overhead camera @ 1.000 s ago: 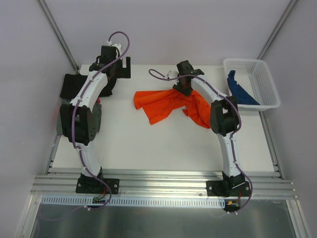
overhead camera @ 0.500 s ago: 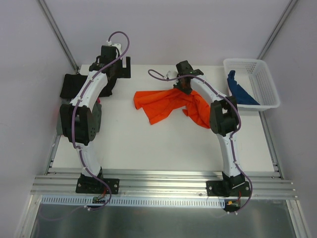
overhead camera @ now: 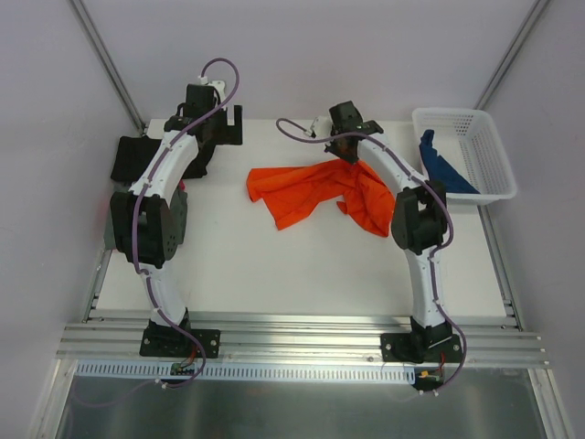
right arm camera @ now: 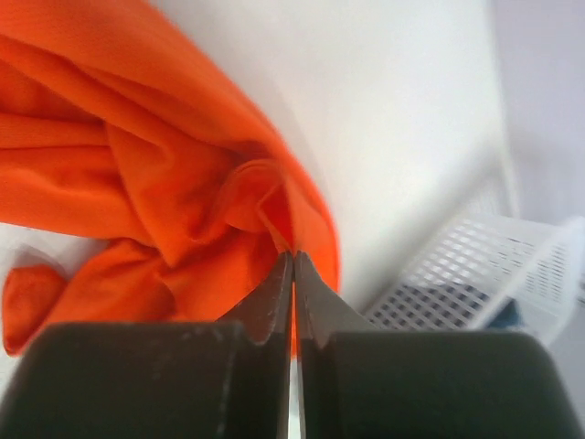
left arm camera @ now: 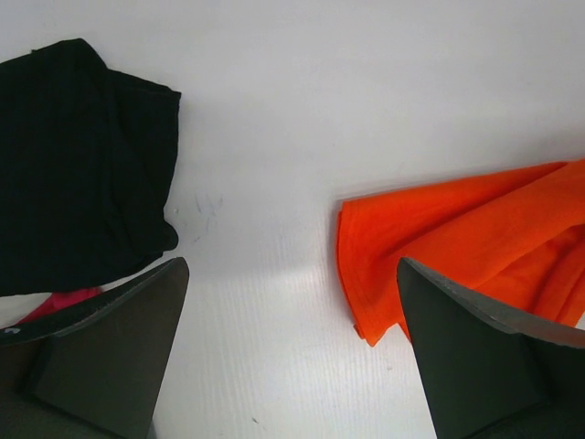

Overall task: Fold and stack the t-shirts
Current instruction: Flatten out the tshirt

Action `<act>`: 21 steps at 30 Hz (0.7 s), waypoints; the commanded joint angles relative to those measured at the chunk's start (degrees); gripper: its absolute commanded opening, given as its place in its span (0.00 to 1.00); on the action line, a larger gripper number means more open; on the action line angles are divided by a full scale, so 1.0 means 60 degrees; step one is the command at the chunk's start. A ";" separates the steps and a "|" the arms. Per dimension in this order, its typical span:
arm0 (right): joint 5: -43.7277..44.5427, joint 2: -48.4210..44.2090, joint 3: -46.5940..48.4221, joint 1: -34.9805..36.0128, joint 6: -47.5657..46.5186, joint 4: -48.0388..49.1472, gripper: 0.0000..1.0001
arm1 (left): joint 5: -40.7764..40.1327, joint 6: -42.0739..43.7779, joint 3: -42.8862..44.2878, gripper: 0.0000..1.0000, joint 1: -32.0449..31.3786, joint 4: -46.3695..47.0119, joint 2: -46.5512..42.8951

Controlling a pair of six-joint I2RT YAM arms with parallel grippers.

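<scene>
One orange t-shirt point(overhead camera: 306, 194) lies crumpled at the middle of the table point(overhead camera: 274, 265), its far edge bunched into a fold pinched between the pressed-together jaws of the right gripper point(right arm camera: 292, 261). The left gripper point(left arm camera: 291, 265), jaws wide apart and empty, hangs between it and a black t-shirt point(left arm camera: 82, 155) at the far left; a blue t-shirt point(overhead camera: 445, 169) lies in the white basket point(overhead camera: 462, 117), far right.

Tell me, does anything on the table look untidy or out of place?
The orange t-shirt lies crumpled mid-table, a fold at its far edge pinched in the shut right tool. The blue t-shirt sits bunched in the basket.
</scene>
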 commanded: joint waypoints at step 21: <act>0.1525 -0.2070 0.2843 -0.1280 -0.1412 0.1813 0.01 | 0.2401 0.2346 -0.2540 0.99 -0.0823 -0.0342 -0.0969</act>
